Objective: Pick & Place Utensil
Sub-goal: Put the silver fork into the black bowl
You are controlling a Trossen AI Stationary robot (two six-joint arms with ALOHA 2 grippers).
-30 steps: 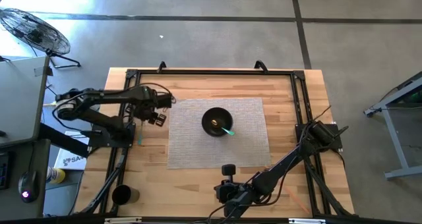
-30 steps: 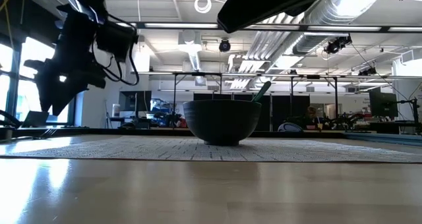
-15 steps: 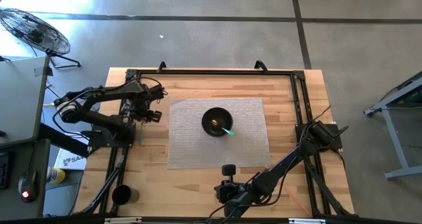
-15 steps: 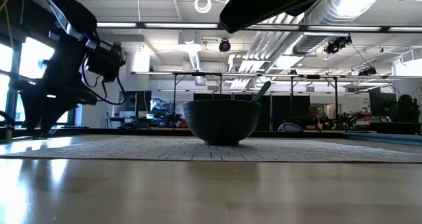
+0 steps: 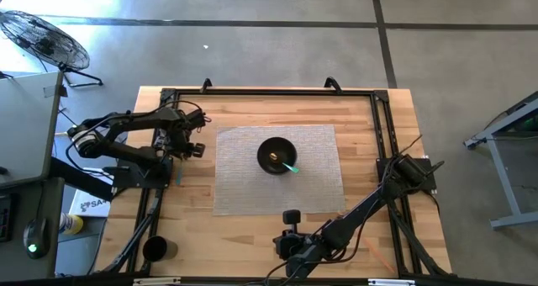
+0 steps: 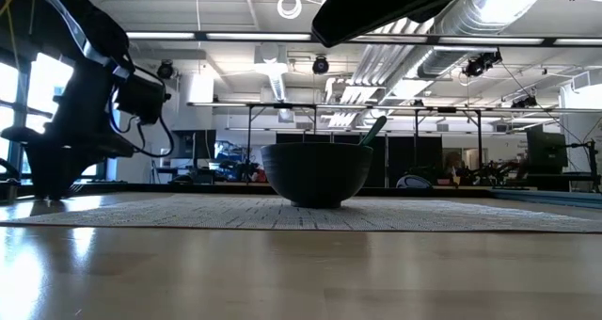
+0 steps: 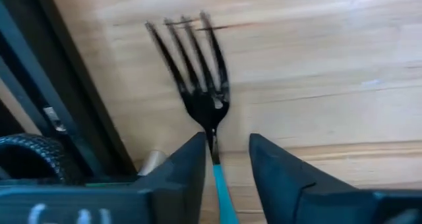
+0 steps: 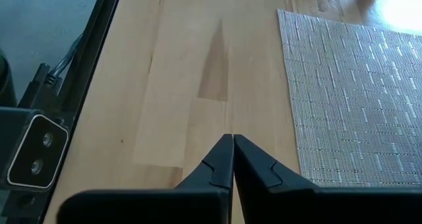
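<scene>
A fork point(image 7: 198, 72) with black tines and a teal handle lies flat on the wooden table by the left frame rail; in the high view its handle point(image 5: 177, 175) shows just near of my left gripper point(image 5: 180, 145). My left gripper point(image 7: 227, 141) is open and low over the table, one finger on either side of the fork's neck, where the black meets the teal. A dark bowl point(image 5: 273, 154) stands on the grey placemat point(image 5: 319, 193) with another teal-handled utensil point(image 5: 291, 167) leaning in it. My right gripper point(image 8: 233, 140) is shut and waits at the near edge point(image 5: 291, 216).
The black frame rail point(image 7: 72, 112) runs close beside the fork on the left. A black cup point(image 5: 155, 250) stands at the near left corner. The bowl point(image 6: 316, 174) sits mid-mat, with bare wood between the mat's left edge and the rail.
My left gripper has moved from beside the mat's left edge toward the table's left edge and has come down close to the table over the fork. The bowl, its utensil and the right arm have stayed put.
</scene>
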